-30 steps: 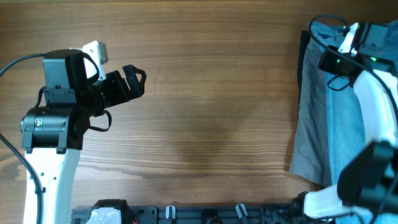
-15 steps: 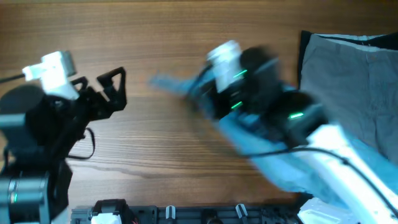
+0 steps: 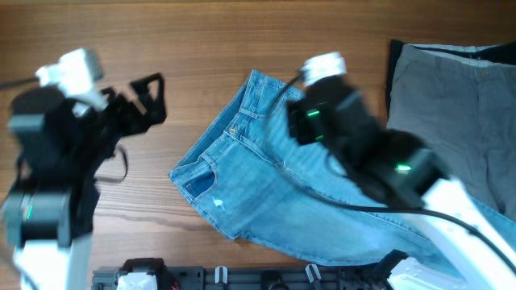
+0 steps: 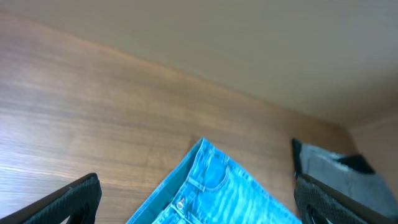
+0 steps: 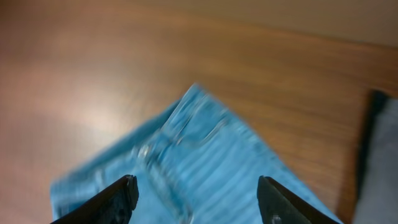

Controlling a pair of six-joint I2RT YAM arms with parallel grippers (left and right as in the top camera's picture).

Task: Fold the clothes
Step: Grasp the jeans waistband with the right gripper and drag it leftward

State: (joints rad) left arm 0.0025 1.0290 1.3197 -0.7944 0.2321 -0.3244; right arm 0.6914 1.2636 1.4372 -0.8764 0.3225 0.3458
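Observation:
Light-blue jeans (image 3: 242,173) lie spread across the middle of the table, waistband toward the upper left, legs running off to the lower right. A small white worn spot shows near the left pocket. Grey-khaki trousers (image 3: 455,101) lie flat at the far right. My right gripper (image 5: 202,202) hovers open over the jeans (image 5: 205,155), nothing between its fingers; in the overhead view its arm (image 3: 355,141) covers part of the denim. My left gripper (image 3: 157,98) stands open at the left, apart from the jeans (image 4: 214,186), its jaws empty (image 4: 199,205).
A dark cloth edge (image 3: 393,72) shows beside the grey-khaki trousers (image 4: 339,177). A black rail with clips (image 3: 242,278) runs along the table's front edge. Bare wood lies between the left arm and the waistband.
My right arm swung from the pile at the right to the table's middle, bringing the jeans, and its jaws opened and let go. The left arm shifted slightly, still open.

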